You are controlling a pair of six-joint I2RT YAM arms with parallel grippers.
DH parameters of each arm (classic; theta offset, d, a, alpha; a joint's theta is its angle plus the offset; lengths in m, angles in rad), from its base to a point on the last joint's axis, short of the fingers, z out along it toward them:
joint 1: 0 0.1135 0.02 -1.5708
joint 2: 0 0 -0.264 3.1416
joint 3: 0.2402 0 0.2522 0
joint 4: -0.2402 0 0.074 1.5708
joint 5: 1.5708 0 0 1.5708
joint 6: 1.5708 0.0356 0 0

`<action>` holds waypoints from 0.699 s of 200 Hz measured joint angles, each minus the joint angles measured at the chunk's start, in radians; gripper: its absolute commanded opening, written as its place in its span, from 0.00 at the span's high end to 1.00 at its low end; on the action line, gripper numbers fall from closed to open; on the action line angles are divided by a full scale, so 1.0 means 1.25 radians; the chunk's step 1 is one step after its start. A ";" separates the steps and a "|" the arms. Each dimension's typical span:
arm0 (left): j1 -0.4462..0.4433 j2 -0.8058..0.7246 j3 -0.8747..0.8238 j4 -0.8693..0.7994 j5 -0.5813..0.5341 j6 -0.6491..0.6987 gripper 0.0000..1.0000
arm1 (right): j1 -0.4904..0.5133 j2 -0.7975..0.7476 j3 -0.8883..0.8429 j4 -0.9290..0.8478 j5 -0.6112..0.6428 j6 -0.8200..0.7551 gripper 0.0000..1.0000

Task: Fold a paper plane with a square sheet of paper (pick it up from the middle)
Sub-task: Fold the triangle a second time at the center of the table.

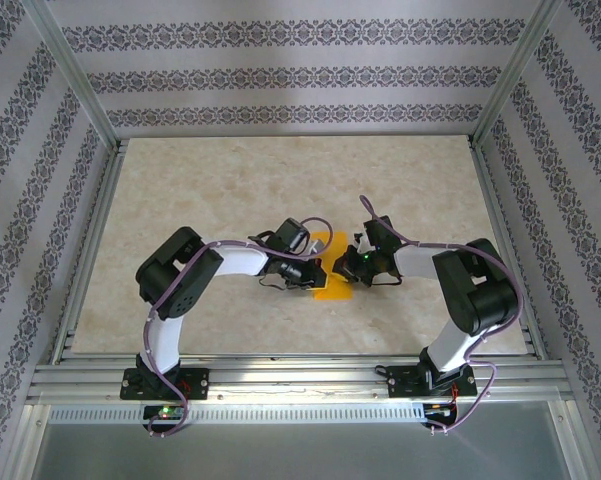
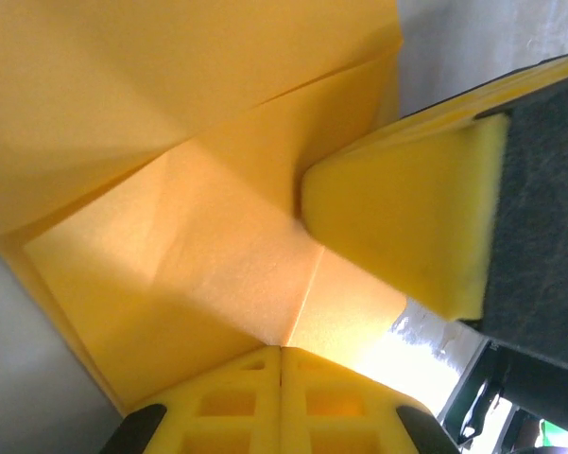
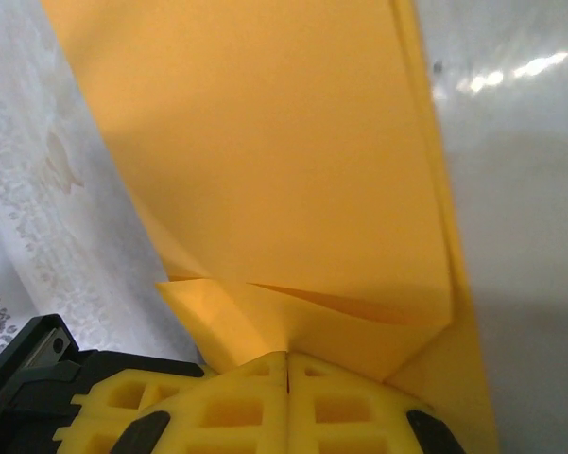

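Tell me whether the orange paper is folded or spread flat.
Folded: the orange paper shows crease lines and overlapping layers, with a flap doubled over beside the right gripper.

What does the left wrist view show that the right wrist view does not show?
Left wrist: crossing creases in the thin bright orange sheet of paper, and the side of the right gripper's yellow fingertip and dark body beside them. Right wrist: one long smooth panel of that paper and the pale table's pattern. Both: the paper up close, pinched by the shut left gripper and the shut right gripper.
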 measured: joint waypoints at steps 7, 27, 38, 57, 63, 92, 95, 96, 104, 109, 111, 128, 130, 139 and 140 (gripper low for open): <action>0.000 -0.008 -0.012 0.002 0.000 0.000 1.00 | 0.000 -0.011 0.000 -0.009 0.002 -0.003 0.97; -0.001 -0.032 -0.045 0.004 -0.002 0.000 1.00 | 0.011 -0.051 -0.003 -0.015 0.003 -0.006 0.99; -0.001 -0.046 -0.064 0.009 -0.003 -0.003 1.00 | 0.024 -0.066 -0.003 -0.013 0.006 -0.006 0.99; -0.001 -0.063 -0.094 0.030 -0.003 -0.020 1.00 | 0.061 -0.067 -0.003 -0.009 0.009 -0.005 1.00; -0.001 -0.067 -0.103 0.039 -0.003 -0.026 1.00 | 0.071 -0.066 -0.003 -0.009 0.009 -0.005 0.99; 0.000 -0.076 -0.126 0.071 -0.004 -0.052 1.00 | 0.095 -0.039 -0.003 0.004 0.009 0.009 1.00; 0.000 -0.076 -0.126 0.071 -0.003 -0.054 1.00 | 0.094 -0.034 -0.003 0.007 0.009 0.011 1.00; 0.000 -0.076 -0.126 0.072 -0.003 -0.054 1.00 | 0.094 -0.034 -0.003 0.007 0.009 0.010 1.00; 0.000 -0.076 -0.128 0.074 -0.003 -0.059 1.00 | 0.094 -0.021 -0.003 0.010 0.011 0.011 1.00; 0.000 -0.076 -0.128 0.077 -0.003 -0.061 1.00 | 0.094 -0.015 -0.003 0.011 0.012 0.011 1.00; 0.000 -0.076 -0.130 0.078 -0.003 -0.062 1.00 | 0.094 -0.011 -0.003 0.011 0.013 0.011 1.00; 0.000 -0.077 -0.143 0.103 0.000 -0.078 1.00 | 0.091 0.009 -0.002 0.016 0.014 0.011 1.00; 0.000 -0.077 -0.144 0.108 0.000 -0.080 1.00 | 0.090 0.009 -0.002 0.016 0.014 0.011 1.00; 0.000 -0.079 -0.152 0.124 0.001 -0.089 1.00 | 0.089 0.009 -0.002 0.016 0.015 0.010 1.00; 0.000 -0.079 -0.154 0.126 0.001 -0.089 1.00 | 0.088 0.009 -0.002 0.016 0.015 0.010 1.00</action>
